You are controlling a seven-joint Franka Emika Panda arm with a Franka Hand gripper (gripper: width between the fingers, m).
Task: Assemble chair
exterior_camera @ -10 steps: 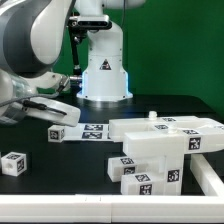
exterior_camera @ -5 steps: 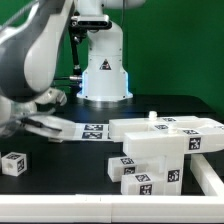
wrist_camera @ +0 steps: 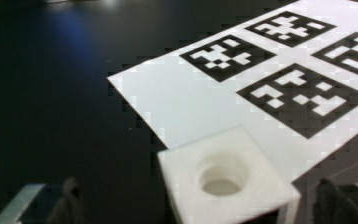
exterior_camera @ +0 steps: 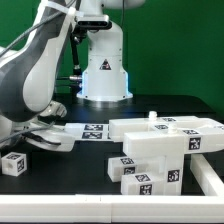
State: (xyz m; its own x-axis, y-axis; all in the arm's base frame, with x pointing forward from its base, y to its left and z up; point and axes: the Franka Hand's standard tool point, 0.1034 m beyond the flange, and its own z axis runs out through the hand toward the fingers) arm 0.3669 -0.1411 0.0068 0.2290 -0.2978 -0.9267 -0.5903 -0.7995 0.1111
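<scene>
- Hanging low over the black desk [exterior_camera: 70, 178], at the exterior view's left, the pincer [exterior_camera: 50, 137] is open wide and has hold of nothing.
- In the wrist view the pincer [wrist_camera: 197, 200] stands over a small white block [wrist_camera: 233, 163] with a round hole in its upper face. One dark finger [wrist_camera: 48, 203] shows on each side of this block, and both are apart from it.
- The small white block lies just at the corner of the marker board [wrist_camera: 172, 95]. I cannot tell if the two are touching.
- In the exterior view the arm hides this block, and the marker board [exterior_camera: 92, 130] lies flat beside the pincer.
- A loose cube [exterior_camera: 13, 163] with a tag sits on the desk near the front, at the exterior view's left.
- The big joined part of the chair [exterior_camera: 160, 143] stands at the exterior view's right, well apart from the pincer.
</scene>
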